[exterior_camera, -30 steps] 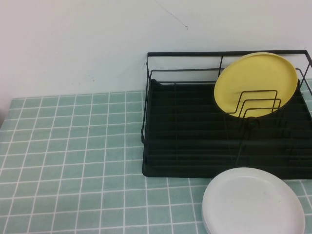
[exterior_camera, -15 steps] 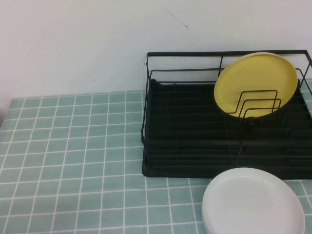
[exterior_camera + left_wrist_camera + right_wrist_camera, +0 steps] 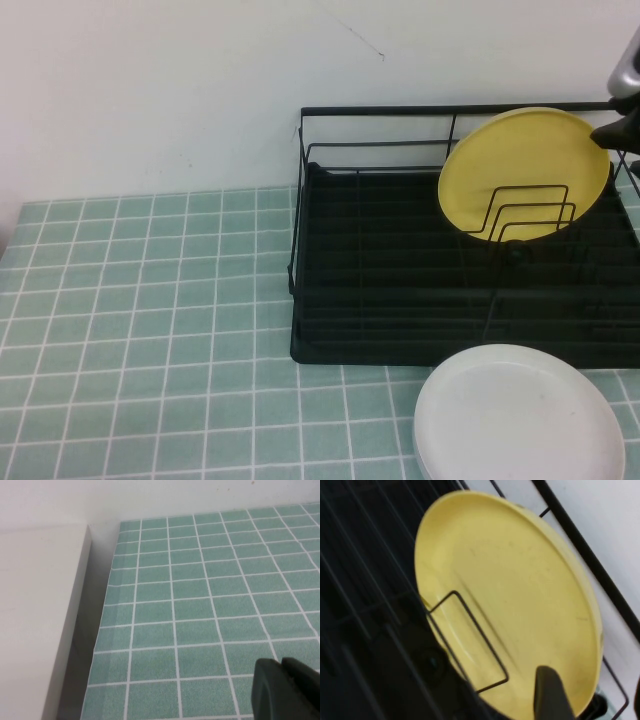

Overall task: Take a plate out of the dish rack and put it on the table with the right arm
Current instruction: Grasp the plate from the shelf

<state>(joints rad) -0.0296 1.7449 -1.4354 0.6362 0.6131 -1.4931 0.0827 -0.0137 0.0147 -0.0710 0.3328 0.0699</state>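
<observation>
1. The desk is showing a flat surface of small pale green square tiles divided by thin white grout lines, and it is meeting a plain white wall along its far edge.

2. The dish rack, a large rectangle of thin black wire over a ribbed black tray base, is sitting toward the desk's far right corner, its back rail running close along the wall.

3. The plate, a smooth round disc of plain matte yellow with a shallow raised rim, is standing tilted on edge in the rack's right rear part, leaning behind a set of upright black wire dividers bent into squared loops.

4. A round white plate, glossy and slightly domed at the rim, is lying flat on the desk just in front of the rack near the right front corner, apart from the yellow one.

5. The right gripper, dark black below a silver-grey cylindrical segment, is reaching in at the desk's right edge beside the yellow plate's upper right rim. In the right wrist view its fingers are standing apart, one dark finger showing in front of the plate's face.

6. The left gripper, a dark matte block, is held well above bare tiles near the desk's left edge, its two fingers pressed together.
</observation>
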